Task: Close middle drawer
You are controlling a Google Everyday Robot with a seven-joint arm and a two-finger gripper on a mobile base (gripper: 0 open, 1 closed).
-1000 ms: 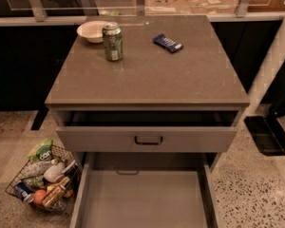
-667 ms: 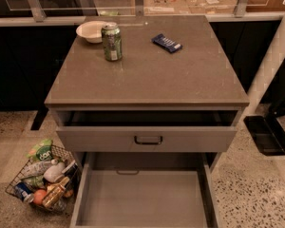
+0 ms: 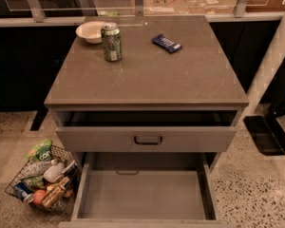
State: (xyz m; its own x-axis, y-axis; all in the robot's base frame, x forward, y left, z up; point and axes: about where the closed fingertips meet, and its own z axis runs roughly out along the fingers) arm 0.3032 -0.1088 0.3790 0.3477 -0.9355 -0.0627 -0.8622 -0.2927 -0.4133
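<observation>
The grey cabinet [image 3: 147,80] shows two open drawers. The upper one [image 3: 147,139], with a small dark bar handle, is pulled out a little, and its inside is dark. Below it the middle drawer [image 3: 142,194] is pulled far out toward me. Its plain grey inside is bare, and its front edge lies at the bottom of the view, so its handle is out of sight. The lowest drawer is hidden. The gripper is not in view.
On the cabinet top stand a white bowl [image 3: 91,31], a green can [image 3: 111,42] and a dark blue packet [image 3: 166,42]. A wire basket [image 3: 45,179] of bottles and packets sits on the floor at the left. A white post [image 3: 270,70] and a black base [image 3: 263,134] stand at the right.
</observation>
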